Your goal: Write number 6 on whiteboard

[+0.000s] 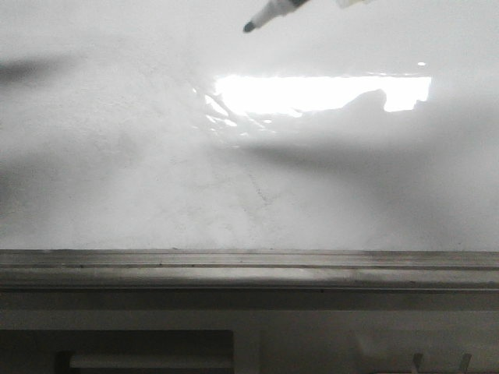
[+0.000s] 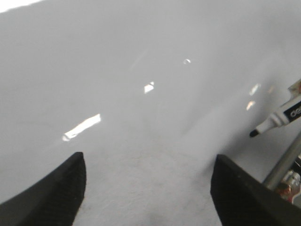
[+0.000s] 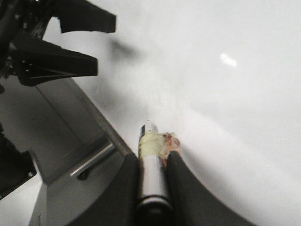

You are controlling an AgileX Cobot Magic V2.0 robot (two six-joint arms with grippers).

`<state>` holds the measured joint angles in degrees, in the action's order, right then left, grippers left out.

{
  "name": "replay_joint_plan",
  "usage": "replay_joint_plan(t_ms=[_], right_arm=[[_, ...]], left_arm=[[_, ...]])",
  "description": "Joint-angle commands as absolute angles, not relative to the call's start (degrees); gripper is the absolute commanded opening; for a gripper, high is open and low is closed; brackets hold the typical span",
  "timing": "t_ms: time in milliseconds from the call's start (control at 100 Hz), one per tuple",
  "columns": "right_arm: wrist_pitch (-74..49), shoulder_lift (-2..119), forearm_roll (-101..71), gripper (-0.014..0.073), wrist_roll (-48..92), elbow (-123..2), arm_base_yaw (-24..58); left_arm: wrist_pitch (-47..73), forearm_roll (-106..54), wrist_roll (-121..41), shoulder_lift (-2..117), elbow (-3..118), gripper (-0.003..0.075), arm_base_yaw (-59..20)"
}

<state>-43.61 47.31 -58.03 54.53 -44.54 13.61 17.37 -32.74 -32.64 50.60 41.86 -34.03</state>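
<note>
The whiteboard [image 1: 117, 156] fills the front view, glossy white with faint grey smudges. No number 6 is in view on it. A white marker [image 1: 269, 14] with a dark tip pointing down-left enters at the top edge. My right gripper [image 3: 154, 155] is shut on the marker's [image 3: 150, 181] barrel, just behind a band of yellowish tape. Whether the tip touches the board I cannot tell. My left gripper [image 2: 149, 157] is open over the bare board [image 2: 141, 47], with nothing between its black fingers [image 2: 61, 188]. The marker [image 2: 282, 117] shows at that view's right edge.
A strong glare [image 1: 320, 92] lies on the board right of centre. The grey metal bottom rail [image 1: 249, 269] runs along the board's near edge, with a grey frame below it. The same rail runs slantwise past the left gripper's right finger.
</note>
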Motion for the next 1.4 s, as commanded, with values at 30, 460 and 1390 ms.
replay_joint_plan(t_ms=[30, 460, 1390], right_arm=[[-34.3, 44.9, -60.1, -0.0046, 55.4, -43.5, 13.6], [-23.5, 53.2, -60.9, -0.0046, 55.4, -43.5, 13.6], [-36.5, 54.8, -56.0, -0.0045, 50.8, -44.3, 15.7]], left_arm=[[9.4, -36.4, -32.4, 43.2, 38.3, 0.0489, -31.0], [3.6, -38.0, -32.4, 34.0, 30.6, 0.0459, -29.2], [4.2, -39.0, -32.4, 34.0, 30.6, 0.0459, -29.2]])
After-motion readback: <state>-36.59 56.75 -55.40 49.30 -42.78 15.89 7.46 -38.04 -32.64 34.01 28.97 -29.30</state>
